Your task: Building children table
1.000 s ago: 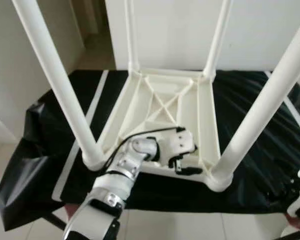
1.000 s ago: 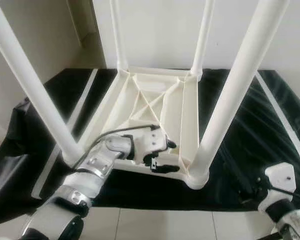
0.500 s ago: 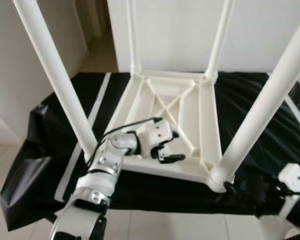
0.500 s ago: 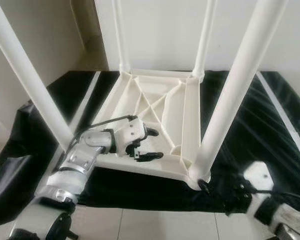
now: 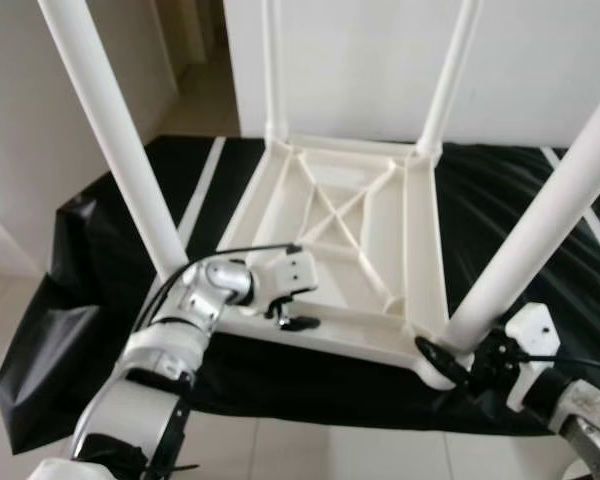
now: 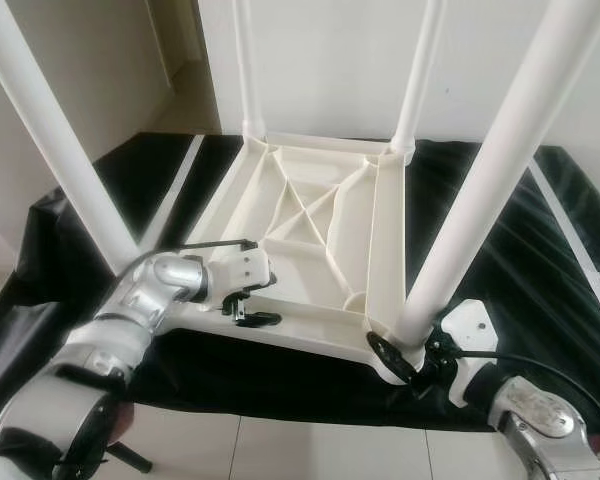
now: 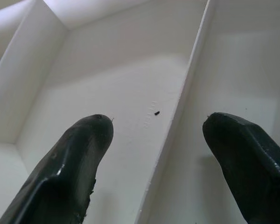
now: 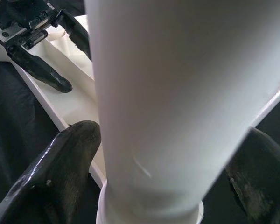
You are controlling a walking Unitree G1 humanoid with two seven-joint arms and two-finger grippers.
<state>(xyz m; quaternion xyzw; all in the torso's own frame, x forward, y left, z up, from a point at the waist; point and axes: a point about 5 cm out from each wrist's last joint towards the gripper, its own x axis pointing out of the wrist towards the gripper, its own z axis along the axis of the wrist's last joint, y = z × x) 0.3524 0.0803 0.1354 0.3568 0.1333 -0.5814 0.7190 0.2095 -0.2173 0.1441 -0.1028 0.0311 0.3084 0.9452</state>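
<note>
Upturned table (image 5: 340,230), left hand (image 5: 292,312) astride rim, right hand (image 8: 172,154) around leg (image 5: 540,230).

Upturned children table (image 5: 355,225) on black sheet (image 5: 100,230), four legs upright as posts: near left leg (image 5: 115,140) at 10 o'clock, near right leg (image 5: 540,225) at 3, two far legs at 12. Open lane between posts over ribbed underside. Left end effector (image 5: 292,312) astride a rib at near rim; right end effector (image 6: 405,350) astride near right leg base, fingers spread.
</note>
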